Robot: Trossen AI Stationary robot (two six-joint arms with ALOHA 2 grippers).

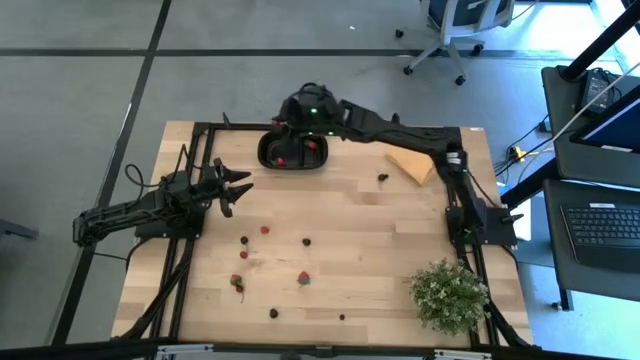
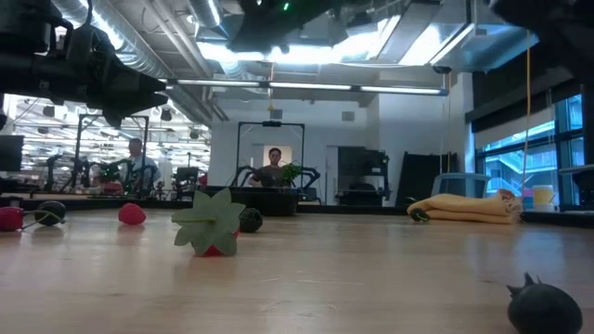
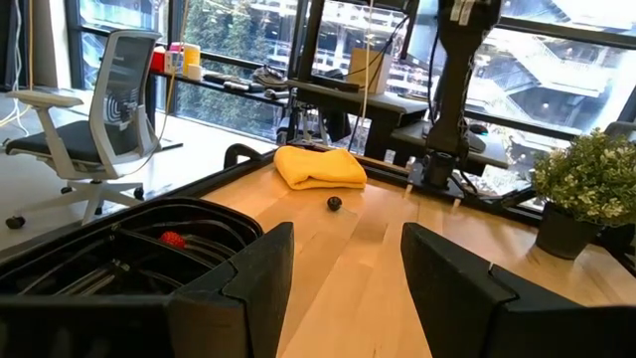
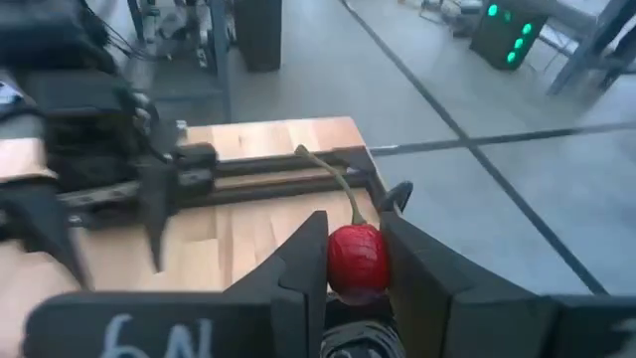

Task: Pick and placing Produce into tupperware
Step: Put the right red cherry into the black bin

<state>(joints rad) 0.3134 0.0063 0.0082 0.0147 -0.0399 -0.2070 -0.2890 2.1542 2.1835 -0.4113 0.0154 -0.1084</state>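
The black oval tupperware [image 1: 292, 152] sits at the far edge of the wooden table [image 1: 360, 250], just left of the middle, with a few red pieces [image 1: 281, 160] already lying inside; in the left wrist view its dark rim [image 3: 204, 214] shows with one red piece [image 3: 173, 239] in it. Directly above the container hangs the right gripper [image 4: 356, 261], its fingers [image 4: 303, 261] drawn in tight on a red cherry-like fruit [image 4: 357, 261] with a long thin stem [image 4: 333, 184] standing up from it; the right arm [image 1: 400, 135] reaches across from the table's right side. The remaining produce is scattered over the nearer half of the table: a red piece [image 1: 265, 229] and a dark one [image 1: 245, 239] near the middle, a dark berry [image 1: 307, 241], a strawberry with a green top [image 1: 303, 278], another red one [image 1: 237, 282], small dark ones [image 1: 274, 313] toward the near edge, and one dark berry [image 1: 383, 178] close to the yellow pad [image 1: 412, 164]. In the low view a strawberry lies with its green leafy cap [image 2: 212, 221] facing the camera. The left gripper [image 1: 236, 187] waits over the table's left side, well apart from the container, its fingers [image 3: 260, 267] standing apart with nothing between them. A leafy potted plant [image 1: 449, 294] stands at the near right corner. Across the room, behind the table, a person [image 2: 273, 167] sits at a desk
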